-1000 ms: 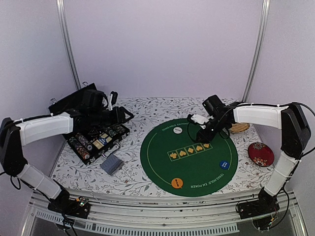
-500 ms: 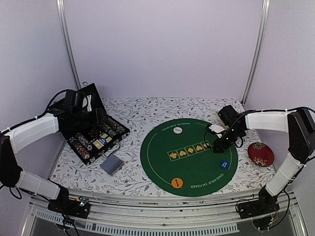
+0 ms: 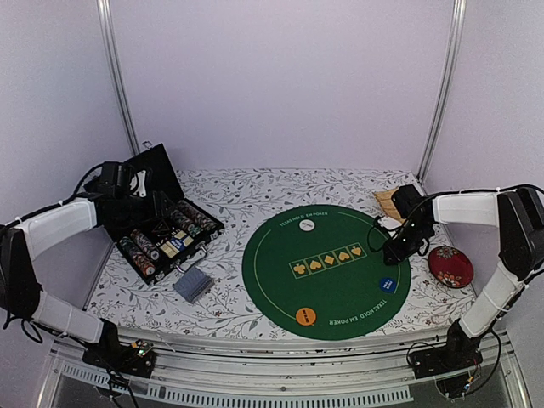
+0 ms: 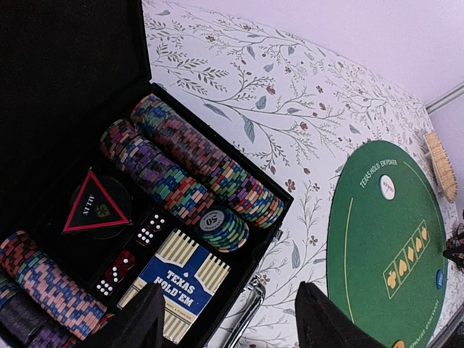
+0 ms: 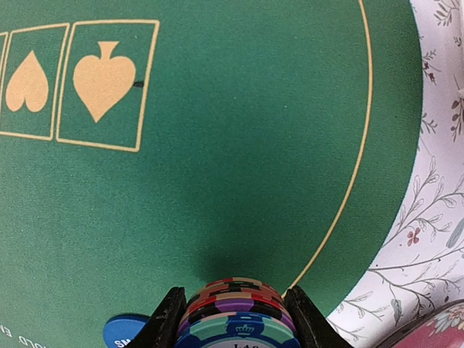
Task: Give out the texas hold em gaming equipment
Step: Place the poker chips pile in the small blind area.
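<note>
Right gripper (image 5: 235, 322) clamped on a chip stack (image 5: 233, 297) at the right edge of the green mat (image 3: 323, 280). Blue disc (image 3: 387, 285) just beside it, red cushion (image 3: 450, 265) near on the right. Left gripper (image 4: 232, 322) jaws apart, empty, above the open case (image 3: 161, 229) with chip rows (image 4: 203, 170). Card deck (image 3: 193, 284) sits on the tabletop (image 3: 246, 191) in front of the case

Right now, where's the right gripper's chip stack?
Right wrist view: the chip stack is clamped in the right gripper, over the right edge of the green mat, beside the blue disc.
</note>
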`<act>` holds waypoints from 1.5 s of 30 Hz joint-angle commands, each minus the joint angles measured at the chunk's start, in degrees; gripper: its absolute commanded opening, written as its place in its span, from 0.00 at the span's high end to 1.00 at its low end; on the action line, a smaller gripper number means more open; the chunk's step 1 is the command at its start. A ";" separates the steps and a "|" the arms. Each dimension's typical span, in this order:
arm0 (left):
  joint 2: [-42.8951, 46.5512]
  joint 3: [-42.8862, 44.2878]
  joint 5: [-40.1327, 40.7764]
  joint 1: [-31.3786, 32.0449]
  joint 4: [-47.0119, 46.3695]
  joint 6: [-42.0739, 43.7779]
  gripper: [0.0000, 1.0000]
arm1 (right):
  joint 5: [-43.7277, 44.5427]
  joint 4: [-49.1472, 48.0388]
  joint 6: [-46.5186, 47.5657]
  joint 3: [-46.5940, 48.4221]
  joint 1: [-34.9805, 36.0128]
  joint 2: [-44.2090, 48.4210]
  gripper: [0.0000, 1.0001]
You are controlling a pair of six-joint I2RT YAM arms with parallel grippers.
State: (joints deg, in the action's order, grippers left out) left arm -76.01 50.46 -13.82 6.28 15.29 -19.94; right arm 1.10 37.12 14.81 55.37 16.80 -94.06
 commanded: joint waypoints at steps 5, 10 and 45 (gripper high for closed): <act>1.35 -0.79 -1.78 -0.90 -1.22 0.61 0.36 | 1.53 -1.17 -0.39 -0.46 -1.71 -1.27 0.96; 1.98 -0.80 -1.60 -0.84 -0.84 0.74 0.36 | 0.16 -2.08 -0.49 -0.74 -1.76 -2.54 0.94; 2.91 0.34 0.03 -1.60 0.47 1.49 0.35 | -1.07 -4.04 -1.44 -2.05 -1.67 -2.96 0.24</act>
State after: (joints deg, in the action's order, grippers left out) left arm -74.00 50.39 -14.06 5.52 15.38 -19.46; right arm 1.26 34.44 13.91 54.37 14.87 -96.86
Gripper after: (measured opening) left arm 0.646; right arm 0.690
